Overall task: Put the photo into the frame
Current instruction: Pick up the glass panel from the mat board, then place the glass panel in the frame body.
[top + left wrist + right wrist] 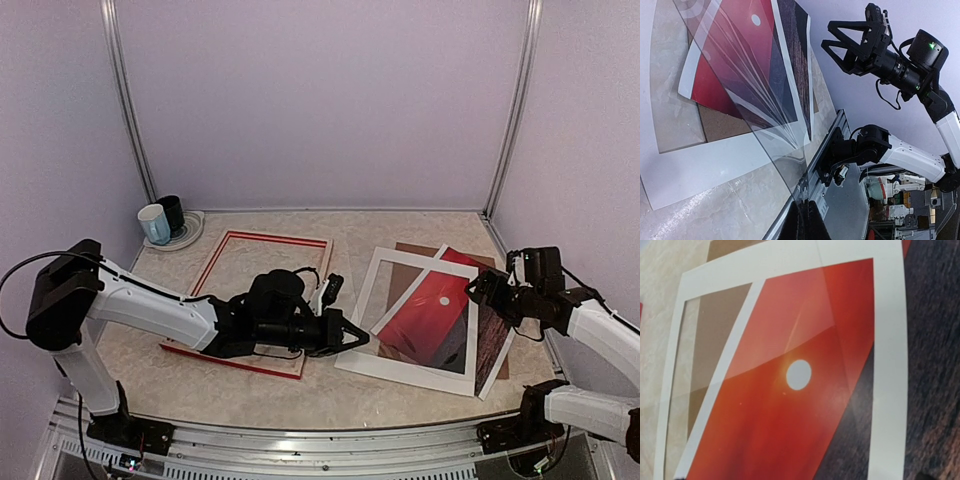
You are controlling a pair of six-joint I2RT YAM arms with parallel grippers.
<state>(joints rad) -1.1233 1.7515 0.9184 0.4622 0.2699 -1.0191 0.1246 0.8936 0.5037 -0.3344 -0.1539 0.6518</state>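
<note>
reaching across, the left pincer is closed on the corner of a clear thin sheet. the red sunset photo lies under a white mat border, apart from the red rectangular frame on the desk. the right pincer hovers spread wide.

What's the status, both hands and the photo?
Left hand shut on clear pane edge. Right hand open beside photo. Photo outside frame, under white mat and pane.
</note>
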